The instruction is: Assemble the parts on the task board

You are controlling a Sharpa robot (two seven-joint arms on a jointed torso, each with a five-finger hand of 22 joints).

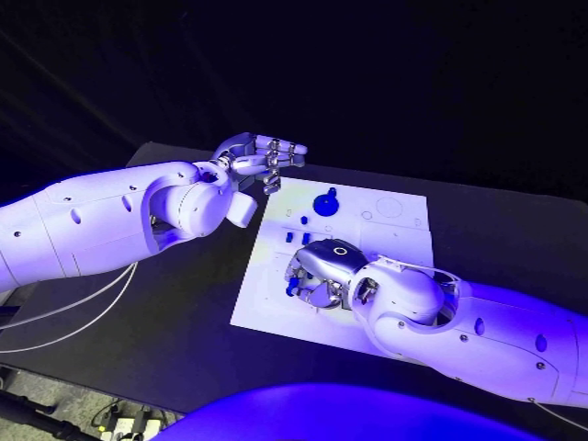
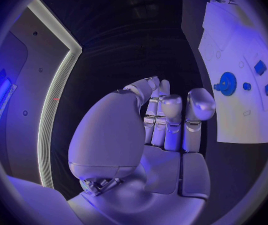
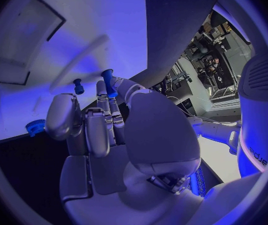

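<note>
- Right hand (image 1: pixel 323 276) hovers well above the task board (image 1: pixel 387 234), fingers (image 3: pixel 109 92) pinching a small blue part (image 3: pixel 107 77); placing it seems to be the step in hand, so next comes alignment with its seat.
- Blue gear (image 1: pixel 326 203) sits farther up the board.
- Left hand (image 1: pixel 257 158) hovers above the desk (image 1: pixel 506 230) beyond the board's far corner, fingers curled together, holding nothing.
- Which seat the part is meant for is hidden beneath the right hand.

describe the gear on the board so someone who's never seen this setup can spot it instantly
Start at the white task board in the middle of the black table. Go to its far end, the end near the left robot hand, which hovers just off the board's corner. The gear is the round, toothed blue disc there; the other blue parts nearby are much smaller, blocky pieces.
</note>
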